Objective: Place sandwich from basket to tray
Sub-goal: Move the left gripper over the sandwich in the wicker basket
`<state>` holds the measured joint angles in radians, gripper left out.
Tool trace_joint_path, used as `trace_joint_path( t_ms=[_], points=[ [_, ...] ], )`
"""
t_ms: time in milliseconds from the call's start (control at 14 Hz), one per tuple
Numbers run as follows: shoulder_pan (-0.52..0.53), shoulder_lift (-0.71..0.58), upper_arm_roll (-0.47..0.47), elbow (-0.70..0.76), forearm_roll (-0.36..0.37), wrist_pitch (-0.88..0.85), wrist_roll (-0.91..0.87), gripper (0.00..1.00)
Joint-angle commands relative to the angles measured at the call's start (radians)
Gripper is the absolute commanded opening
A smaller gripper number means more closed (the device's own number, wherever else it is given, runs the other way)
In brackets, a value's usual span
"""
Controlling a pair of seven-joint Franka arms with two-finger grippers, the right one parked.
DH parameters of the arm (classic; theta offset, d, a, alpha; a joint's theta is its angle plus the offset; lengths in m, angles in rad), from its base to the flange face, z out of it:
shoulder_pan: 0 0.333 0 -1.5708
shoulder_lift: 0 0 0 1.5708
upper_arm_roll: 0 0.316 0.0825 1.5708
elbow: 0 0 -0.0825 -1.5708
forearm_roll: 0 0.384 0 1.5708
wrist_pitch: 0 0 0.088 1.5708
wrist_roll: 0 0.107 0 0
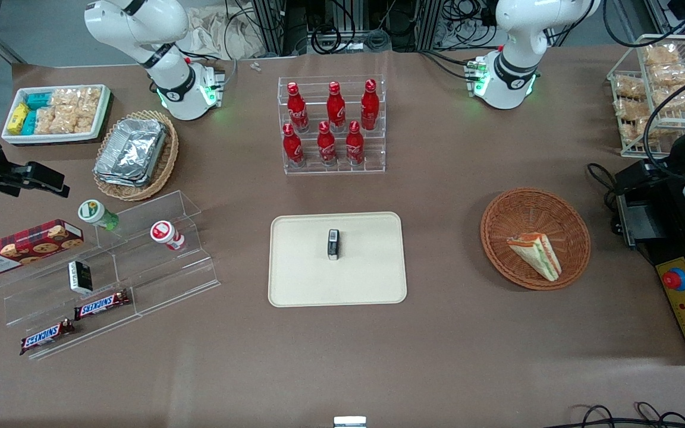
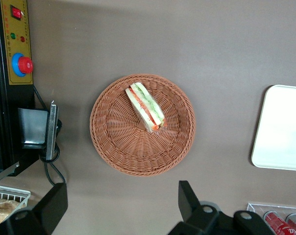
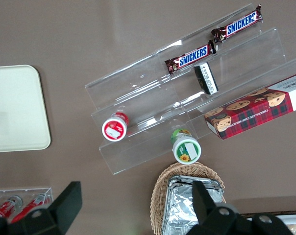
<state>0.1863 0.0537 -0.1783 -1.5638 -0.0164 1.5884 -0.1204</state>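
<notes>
The sandwich point(image 1: 536, 255) point(image 2: 145, 107), a pale wedge with green and red filling, lies on its side in the round reddish-brown basket point(image 1: 497, 238) point(image 2: 118, 147). My left gripper point(image 2: 119, 203) hangs high above the table, over a spot just outside the basket's rim and farther from the front camera. It is open wide, with nothing between its black fingers point(image 2: 187, 196). The cream tray point(image 1: 301, 267) point(image 2: 280, 132) lies flat at the table's middle, a good way from the basket toward the parked arm's end. A small black item point(image 1: 333, 244) lies on it.
A clear rack of red bottles point(image 1: 333, 125) stands farther from the front camera than the tray. A black control box with a red button point(image 1: 684, 297) and cables lie beside the basket at the working arm's end. A wire snack rack point(image 1: 657, 89) stands there too. An acrylic step stand point(image 1: 140, 261) sits toward the parked arm's end.
</notes>
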Motion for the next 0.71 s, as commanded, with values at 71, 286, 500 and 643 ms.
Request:
trace_joint_path(
  t_ms=[71, 286, 500, 643],
  points=[
    [-0.002, 0.023, -0.001, 0.039, 0.001, -0.03, -0.016, 1.0],
    [-0.005, 0.034, -0.003, 0.036, 0.001, -0.03, -0.022, 1.0],
    [-0.008, 0.04, -0.004, 0.007, 0.001, -0.053, -0.053, 1.0],
    [-0.016, 0.057, -0.006, -0.028, 0.001, -0.039, -0.138, 1.0]
  ],
)
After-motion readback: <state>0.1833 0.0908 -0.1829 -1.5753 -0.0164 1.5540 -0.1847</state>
